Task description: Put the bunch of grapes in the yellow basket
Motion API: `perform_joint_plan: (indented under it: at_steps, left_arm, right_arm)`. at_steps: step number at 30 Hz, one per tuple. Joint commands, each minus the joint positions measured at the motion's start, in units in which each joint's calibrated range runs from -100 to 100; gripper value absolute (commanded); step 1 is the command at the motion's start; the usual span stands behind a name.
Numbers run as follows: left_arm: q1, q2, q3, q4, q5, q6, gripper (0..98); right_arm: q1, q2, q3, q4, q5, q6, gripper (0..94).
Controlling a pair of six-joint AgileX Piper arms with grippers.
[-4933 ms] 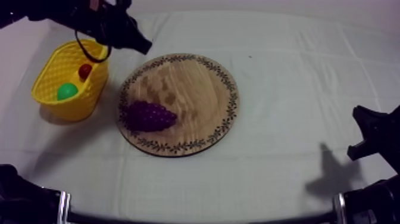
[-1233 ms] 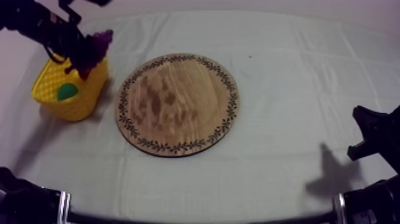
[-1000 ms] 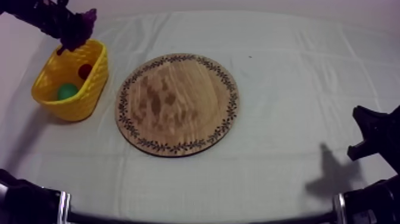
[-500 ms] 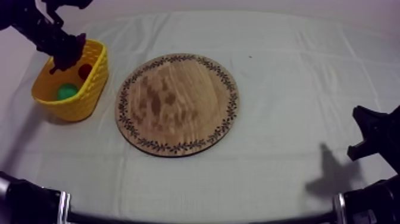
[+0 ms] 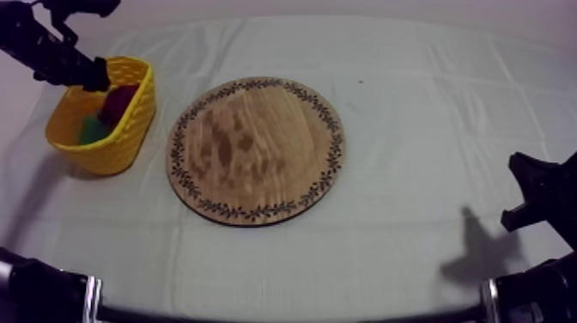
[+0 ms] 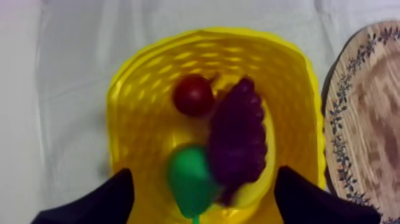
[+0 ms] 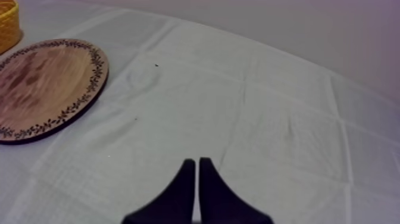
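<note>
Two black fingers of my right gripper (image 7: 197, 162) lie pressed together into a narrow wedge, clenched on nothing, above the bare grey-white cloth (image 7: 268, 119). From the overhead camera I see that gripper sitting low at the right side of the table, well apart from everything else.

Beyond those fingers the cloth runs out to the round wooden board (image 7: 47, 83). It lies flat at about the middle of the table with nothing on it, and its patterned rim shows all the way round. Past the board, on my left side, stands the yellow basket (image 7: 7, 24). It is just beside the board, and from above a narrow strip of cloth shows between the two.

Farther off, my left gripper (image 6: 203, 173) hangs over the basket. Its fingers are spread wide and released, with nothing held between them, and I look straight down past them into the basket. The bunch of grapes (image 6: 238, 140) is inside, lying lengthwise on the basket floor along the side nearer the board. A green pear (image 6: 189, 179) lies against the grapes at the end closer to my fingers. The small red fruit (image 6: 193, 95) sits just beside the grapes toward the other end; I cannot tell whether the two touch.

In the overhead picture the left arm comes in at the upper left, and its gripper is at the basket's far rim, above the fruit.
</note>
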State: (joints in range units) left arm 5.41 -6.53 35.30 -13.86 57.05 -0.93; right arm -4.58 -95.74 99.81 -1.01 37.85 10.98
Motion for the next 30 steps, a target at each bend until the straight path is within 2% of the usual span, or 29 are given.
perform_joint_plan:
  at_steps: [1,3,9,13,15,21,24,26,28,30]
  left_arm:
    - [-0.3,-2.6,0.2,0.46,-0.4,0.5,93.2]
    - [-1.1,-4.8,0.2,1.58,-1.4,0.5,84.8]
    - [-3.6,-13.2,0.6,5.18,-8.4,0.4,44.7]
    - [-4.0,-20.1,2.7,6.21,-11.4,0.1,18.2]
    - [-3.9,-23.9,4.3,6.86,-12.2,-0.6,9.0]
    - [-4.8,-37.4,12.6,10.70,-15.4,-3.4,1.1]
    - [-5.1,-46.0,22.0,11.23,-21.4,-1.9,0.4]
    - [-5.2,-52.3,29.5,10.16,-25.8,1.0,0.2]
    - [-4.9,-58.5,36.4,7.60,-28.6,4.9,0.1]
    - [-4.5,-64.3,42.5,5.96,-30.2,7.1,0.0]
  right_arm:
    - [0.0,0.0,0.0,0.0,0.0,0.0,0.4]
    - [0.0,0.0,0.0,0.0,0.0,0.0,0.4]
    - [0.0,0.0,0.0,0.0,0.0,0.0,0.4]
    - [0.0,0.0,0.0,0.0,0.0,0.0,0.4]
    - [0.0,0.0,0.0,0.0,0.0,0.0,0.4]
    - [0.0,0.0,0.0,0.0,0.0,0.0,0.4]
    - [0.0,0.0,0.0,0.0,0.0,0.0,0.4]
    - [0.0,0.0,0.0,0.0,0.0,0.0,0.4]
    - [0.0,0.0,0.0,0.0,0.0,0.0,0.4]
    - [0.0,0.0,0.0,0.0,0.0,0.0,0.4]
